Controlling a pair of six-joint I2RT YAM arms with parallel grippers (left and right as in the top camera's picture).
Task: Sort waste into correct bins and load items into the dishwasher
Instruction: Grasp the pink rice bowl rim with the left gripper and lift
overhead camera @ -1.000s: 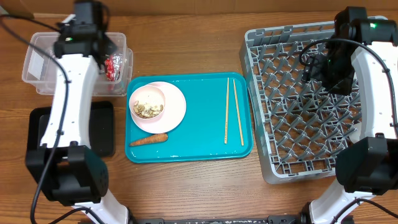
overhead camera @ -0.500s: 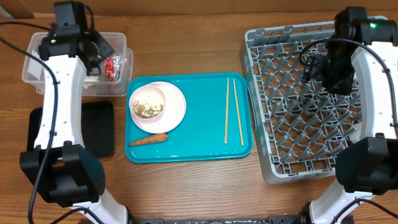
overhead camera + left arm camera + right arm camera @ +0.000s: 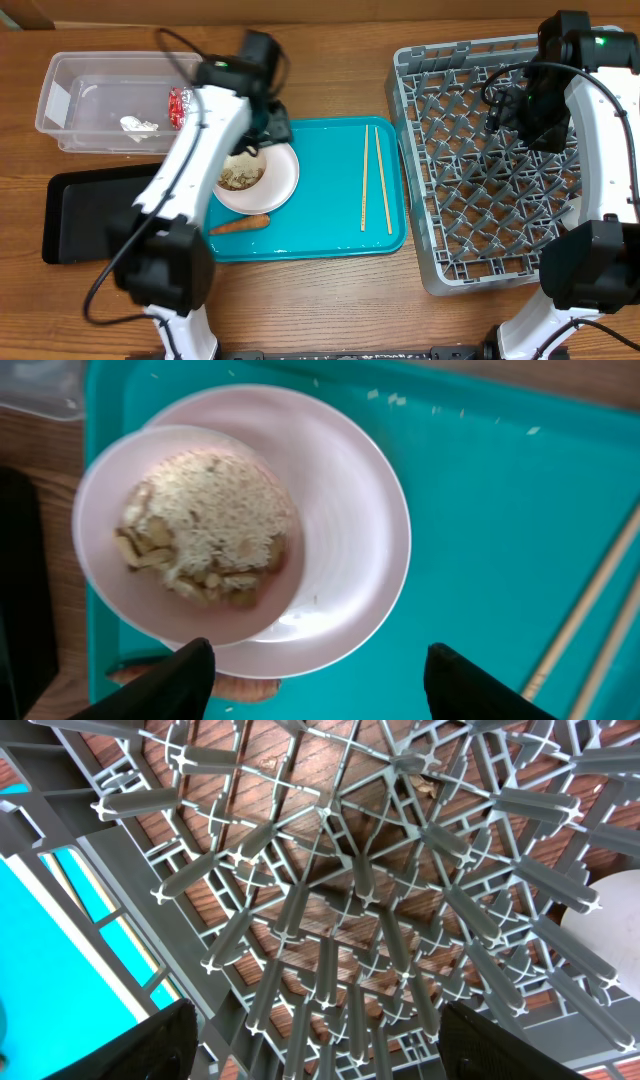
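Note:
My left gripper (image 3: 265, 130) (image 3: 320, 682) hangs open over the far edge of the pale pink plate (image 3: 283, 172) (image 3: 350, 530) on the teal tray, with nothing between its fingers. A white bowl (image 3: 240, 178) (image 3: 190, 530) of rice and beige scraps sits on the plate's left side. The orange carrot (image 3: 238, 224) (image 3: 250, 688) lies just in front of it. Two chopsticks (image 3: 365, 175) (image 3: 585, 615) lie on the tray's right half. The red wrapper (image 3: 178, 103) and white paper bit (image 3: 135, 124) lie in the clear tub (image 3: 70, 80). My right gripper (image 3: 530, 115) (image 3: 320, 1050) is open above the grey dish rack (image 3: 470, 200) (image 3: 330, 900).
The black tray (image 3: 90, 210) lies left of the teal tray (image 3: 320, 220) (image 3: 480, 510), partly under my left arm. The rack's upright pegs fill the right wrist view, with the teal tray's edge (image 3: 60, 920) at the left.
My left arm has swung from the clear tub to above the plate on the teal tray, and its gripper has opened. The red wrapper stays in the tub. The right arm has not moved.

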